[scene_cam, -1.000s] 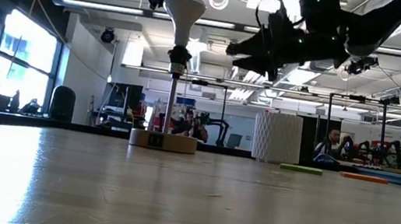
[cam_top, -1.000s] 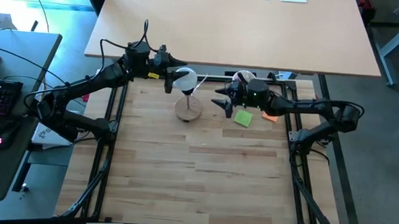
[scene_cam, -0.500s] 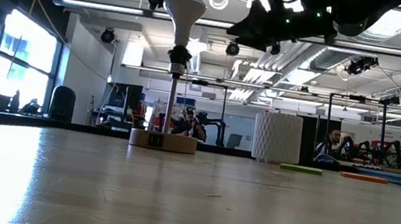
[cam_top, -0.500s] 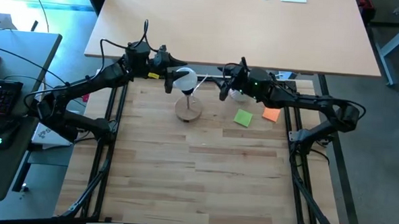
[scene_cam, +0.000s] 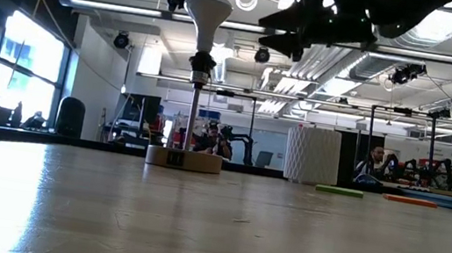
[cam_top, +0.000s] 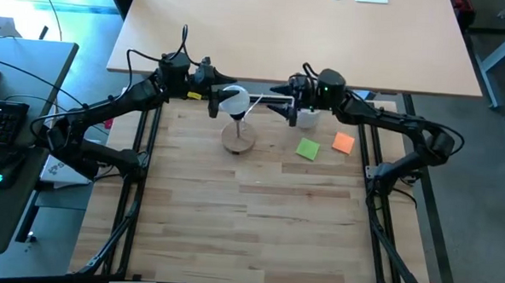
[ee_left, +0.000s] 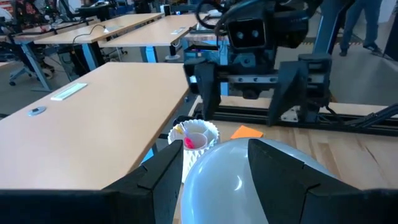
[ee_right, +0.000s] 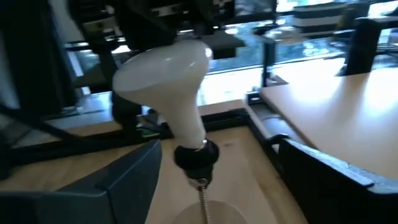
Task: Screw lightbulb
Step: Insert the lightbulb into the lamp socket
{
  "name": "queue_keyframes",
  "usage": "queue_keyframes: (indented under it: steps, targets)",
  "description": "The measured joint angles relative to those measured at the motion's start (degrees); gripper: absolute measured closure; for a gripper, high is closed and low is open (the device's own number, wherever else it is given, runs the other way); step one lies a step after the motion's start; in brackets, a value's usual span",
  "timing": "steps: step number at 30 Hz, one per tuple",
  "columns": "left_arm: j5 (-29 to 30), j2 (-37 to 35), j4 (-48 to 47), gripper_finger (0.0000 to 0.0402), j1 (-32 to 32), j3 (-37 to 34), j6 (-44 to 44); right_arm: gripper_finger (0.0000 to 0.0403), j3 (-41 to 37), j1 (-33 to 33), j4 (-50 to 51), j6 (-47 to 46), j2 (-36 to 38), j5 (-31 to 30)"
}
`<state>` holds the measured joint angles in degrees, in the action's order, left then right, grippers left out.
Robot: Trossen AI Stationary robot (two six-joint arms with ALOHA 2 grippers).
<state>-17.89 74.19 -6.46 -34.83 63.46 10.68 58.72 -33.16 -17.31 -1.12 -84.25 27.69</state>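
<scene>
The white lightbulb (cam_top: 232,99) stands globe up over the black socket (scene_cam: 200,76), which sits on a thin stem above a round wooden base (cam_top: 239,139). Its neck (ee_right: 188,127) runs down into the socket (ee_right: 196,155). My left gripper (cam_top: 217,95) is shut on the globe (ee_left: 239,186). My right gripper (cam_top: 281,108) hangs open in the air just right of the bulb, pointing at it and touching nothing. In the right wrist view its fingers stand either side of the socket, well short of it. My left gripper pinches the bulb's round globe between its two fingers (ee_left: 163,180), one on each side of the globe (ee_left: 211,180). The fingers come nearly level from the table's far left. The bulb stands slightly tilted, neck down, its base end in the socket.
A white ribbed cup (cam_top: 306,118) with pink contents stands under my right arm, near the far edge. A green note (cam_top: 308,148) and an orange note (cam_top: 343,143) lie right of the wooden base. A light desk (cam_top: 291,32) borders the far side.
My right gripper has risen and swung toward the table's far edge, from beside the green note to a place level with the bulb, and has turned toward it. The bulb and my left gripper have kept still.
</scene>
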Motion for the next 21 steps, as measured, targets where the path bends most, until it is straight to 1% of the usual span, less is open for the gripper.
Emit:
queue_keyframes:
  steps: [2,5,7,10,14,16,21]
  targets:
    - [0.0,0.0,0.0,0.0227,-0.01,0.01,-0.06,0.007,1.29,-1.33,0.12,0.95,-1.76,7.15]
    - [0.0,0.0,0.0,0.0227,-0.02,0.0,-0.09,0.0067,4.18,-3.68,-0.18,2.93,-6.05,21.47]
    - [0.0,0.0,-0.01,0.0227,0.0,0.0,-0.13,0.0066,6.78,-4.96,-0.89,3.05,-9.62,28.18]
    - [0.0,0.0,-0.02,0.0227,0.0,0.0,-0.71,0.0066,11.97,-6.07,-1.34,3.08,-15.26,33.0]
    - [0.0,0.0,-0.02,0.0227,0.0,0.0,-1.44,0.0066,20.03,-6.34,-1.27,2.33,-23.02,42.8]
    - [0.0,0.02,-0.04,0.0227,0.02,0.0,-1.53,0.0066,24.16,-6.31,-1.25,0.93,-26.3,46.59]
    - [0.0,0.02,-0.04,0.0227,0.07,0.0,-1.6,0.0066,32.75,-6.34,-1.1,-1.99,-32.79,53.32]
